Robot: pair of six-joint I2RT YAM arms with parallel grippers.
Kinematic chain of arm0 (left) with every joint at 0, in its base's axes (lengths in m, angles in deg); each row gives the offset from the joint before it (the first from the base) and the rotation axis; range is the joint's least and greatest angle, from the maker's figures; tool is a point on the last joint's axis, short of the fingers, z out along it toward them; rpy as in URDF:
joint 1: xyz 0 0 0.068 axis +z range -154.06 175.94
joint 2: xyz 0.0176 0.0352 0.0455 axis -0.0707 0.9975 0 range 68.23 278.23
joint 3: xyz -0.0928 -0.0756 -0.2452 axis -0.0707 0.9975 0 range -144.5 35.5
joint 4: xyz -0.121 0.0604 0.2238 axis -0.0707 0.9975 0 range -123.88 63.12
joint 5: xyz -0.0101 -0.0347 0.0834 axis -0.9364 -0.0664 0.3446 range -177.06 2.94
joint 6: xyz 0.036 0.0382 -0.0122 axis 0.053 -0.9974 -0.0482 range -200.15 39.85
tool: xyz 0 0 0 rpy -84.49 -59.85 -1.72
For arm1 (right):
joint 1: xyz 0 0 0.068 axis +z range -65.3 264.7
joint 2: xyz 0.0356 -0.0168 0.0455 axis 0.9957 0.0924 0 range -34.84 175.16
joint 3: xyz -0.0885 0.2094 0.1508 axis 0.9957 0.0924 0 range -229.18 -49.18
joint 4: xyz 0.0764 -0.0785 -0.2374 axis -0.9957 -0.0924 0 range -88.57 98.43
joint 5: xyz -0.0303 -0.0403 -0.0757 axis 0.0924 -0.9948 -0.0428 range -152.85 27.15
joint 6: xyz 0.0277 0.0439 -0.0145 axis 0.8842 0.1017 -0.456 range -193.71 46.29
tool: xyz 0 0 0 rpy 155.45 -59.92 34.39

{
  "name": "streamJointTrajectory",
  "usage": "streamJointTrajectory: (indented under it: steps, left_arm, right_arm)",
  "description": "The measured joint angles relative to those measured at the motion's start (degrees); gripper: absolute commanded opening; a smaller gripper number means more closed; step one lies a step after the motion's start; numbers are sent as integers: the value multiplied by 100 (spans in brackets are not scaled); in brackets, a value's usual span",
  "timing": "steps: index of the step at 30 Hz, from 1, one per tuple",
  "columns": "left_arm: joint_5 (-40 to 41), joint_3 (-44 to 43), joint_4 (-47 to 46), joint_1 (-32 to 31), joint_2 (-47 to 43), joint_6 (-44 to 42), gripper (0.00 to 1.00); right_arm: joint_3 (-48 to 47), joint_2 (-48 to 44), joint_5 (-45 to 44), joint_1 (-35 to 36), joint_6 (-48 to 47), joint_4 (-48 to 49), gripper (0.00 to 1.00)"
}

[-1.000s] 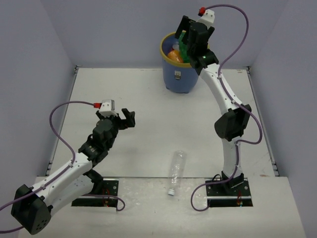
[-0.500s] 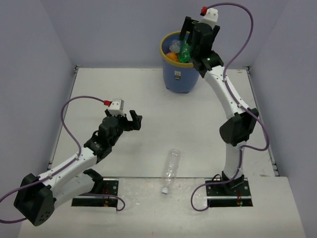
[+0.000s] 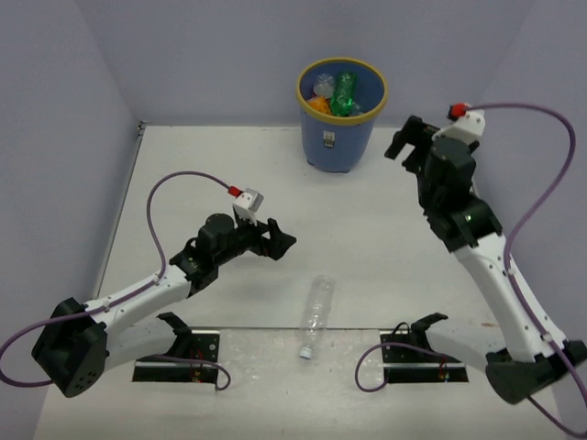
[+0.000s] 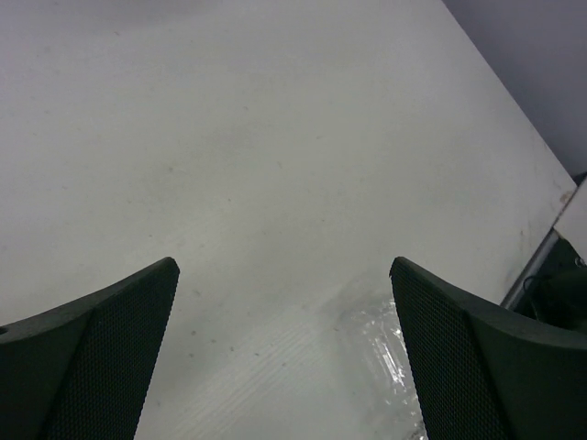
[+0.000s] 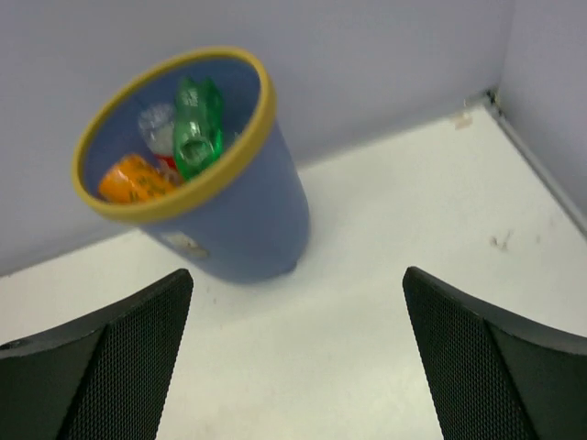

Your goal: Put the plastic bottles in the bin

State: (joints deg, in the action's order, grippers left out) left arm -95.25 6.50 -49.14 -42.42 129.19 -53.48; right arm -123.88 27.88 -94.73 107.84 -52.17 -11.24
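- The green bottle (image 3: 345,94) that lay under the open right gripper (image 3: 404,139) in the bin (image 3: 339,137) a second ago still lies inside it. It sits beside an orange bottle (image 3: 318,105) and a clear one.
- That gripper has pulled back. Its jaws stand wide apart with nothing in them, and the bin is ahead of them and slightly to the left in the right wrist view.
- So that drop looks finished, and one clear bottle (image 3: 317,307) is left out on the table (image 3: 229,165).
- The left gripper (image 3: 278,236) has swung across towards it, jaws spread wide and empty. The bottle lies just ahead of and below them, nearer the right-hand finger (image 4: 477,357) in the left wrist view, and nothing touches it yet.
- Nothing stands between those jaws and the bottle.
- I'd watch two things. The bottle lies on its side close to the table's near edge, so a nudge could roll it. Its clear plastic is also faint against the white top.
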Motion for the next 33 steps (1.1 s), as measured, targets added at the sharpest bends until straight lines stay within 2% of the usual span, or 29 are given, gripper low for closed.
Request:
streamJointTrajectory:
  steps: [4,8,13,17,21,23,24,26,33]
  left_arm:
    - [-1,-85,29,-871,169,186,100]
    - [402,-134,209,-1955,509,428,100]
    - [849,-254,577,-2777,1291,702,100]
    - [1037,-541,800,-3059,2009,854,99]
    - [1373,-1216,1173,-3323,2776,939,95]
    - [1600,-1476,1385,-3394,3036,1047,86]
    - [1728,-1556,1504,-3408,3102,1114,75]
    - [1973,-1643,1698,-3410,3121,1185,61]
    - [2878,-1753,2048,-3403,2867,1300,47]
  right_arm:
    - [1540,-1289,-149,-10,553,-73,99]
    - [2598,-1980,-195,-18,926,-363,99]
    - [2951,-2328,-196,-18,1106,-575,99]
    - [3025,-2467,-199,-18,1176,-590,99]
    - [3025,-2365,-214,-18,1206,-591,99]
    - [3025,-2257,-214,-18,1218,-605,99]
    - [3025,-2208,-214,-18,1230,-609,99]
    - [3025,-2104,-214,-18,1241,-614,99]
    - [3025,-2022,-212,-18,1289,-649,99]
